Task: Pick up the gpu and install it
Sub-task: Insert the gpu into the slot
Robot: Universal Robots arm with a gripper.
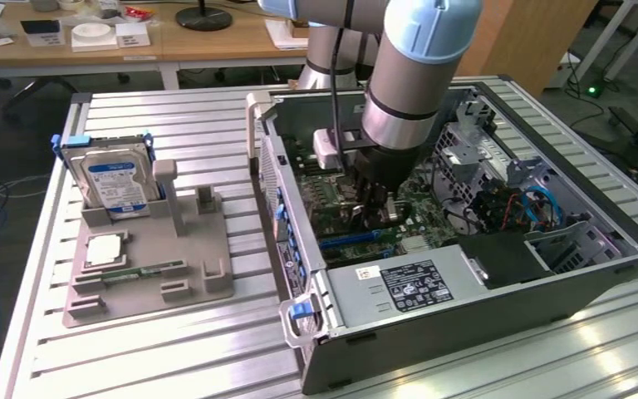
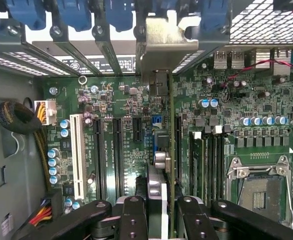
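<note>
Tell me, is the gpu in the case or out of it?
In: the gripper holds the gpu on edge over the motherboard. Seated in a slot: cannot tell.

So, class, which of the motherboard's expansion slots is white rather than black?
The long white slot beside the column of blue-topped capacitors. The other slots, between it and the gpu held in the pincer, are black or blue.

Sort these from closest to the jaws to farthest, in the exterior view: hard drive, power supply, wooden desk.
1. Power supply, inside the computer case.
2. Hard drive, upright in the holder, exterior view's left.
3. Wooden desk, behind the table.
</note>
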